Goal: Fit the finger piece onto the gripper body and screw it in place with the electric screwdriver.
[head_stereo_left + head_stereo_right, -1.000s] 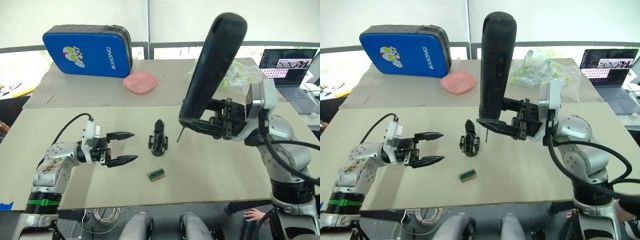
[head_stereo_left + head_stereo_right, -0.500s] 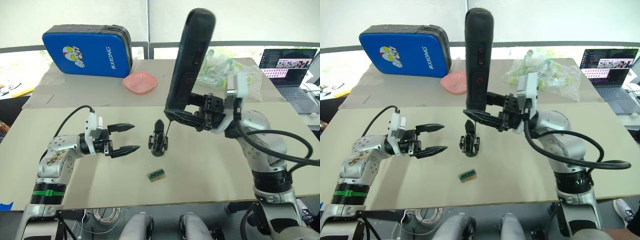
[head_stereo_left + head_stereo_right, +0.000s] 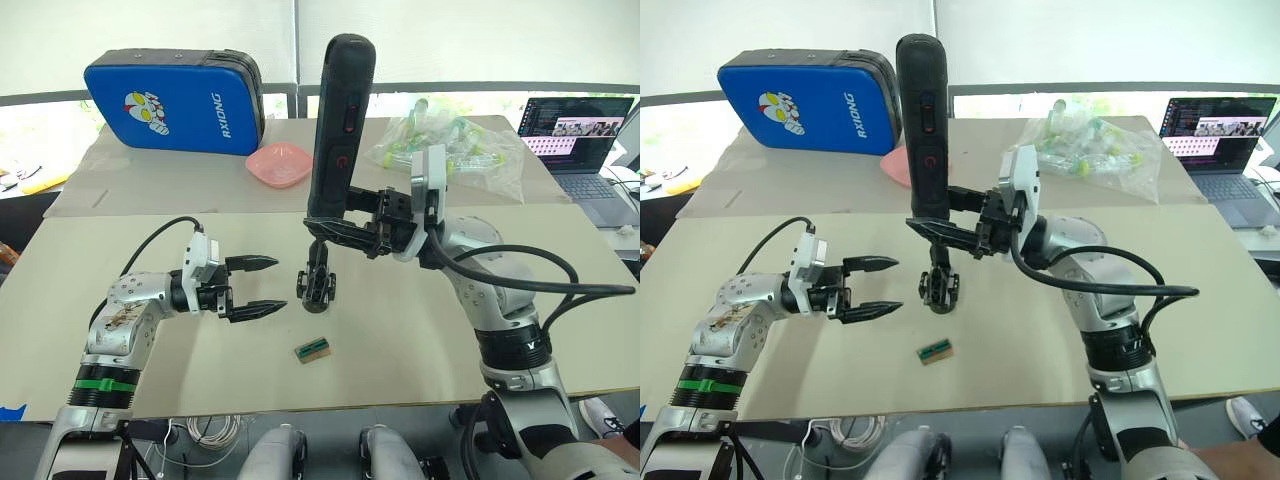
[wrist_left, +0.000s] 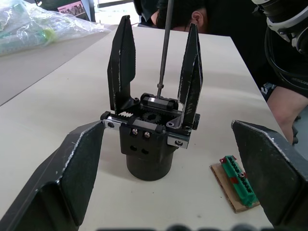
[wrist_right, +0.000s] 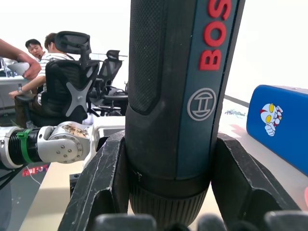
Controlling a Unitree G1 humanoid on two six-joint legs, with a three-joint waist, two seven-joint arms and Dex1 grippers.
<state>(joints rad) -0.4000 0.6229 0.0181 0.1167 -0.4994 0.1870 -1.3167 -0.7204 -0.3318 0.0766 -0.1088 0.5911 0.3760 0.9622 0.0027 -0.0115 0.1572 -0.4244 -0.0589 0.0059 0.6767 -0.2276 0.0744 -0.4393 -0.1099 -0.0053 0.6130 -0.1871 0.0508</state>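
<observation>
Since the earlier frame, the right gripper has carried the electric screwdriver leftward across the counter until it stands above the gripper body. The left gripper has also moved in closer to that body.

The right fingers are clamped around the lower barrel of the electric screwdriver. The tool is held nearly upright, bit downward, so that the thin metal bit can descend along the axis of a screw. In the left wrist view the bit passes between the two upright black fingers of the gripper body, and its tip sits at or just above the geared top of the base; contact cannot be confirmed.

The gripper body stands upright on the counter on its round base, near the counter's middle. This orientation presents its top face to the tool. The finger piece appears already fitted, standing as one of the two upright prongs.

The left gripper hovers just beside the gripper body, fingers spread wide and holding nothing. Its placement suggests readiness to steady the body against the tool's torque.

A small tan-and-green block lies on the counter near the body, apart from it.
</observation>
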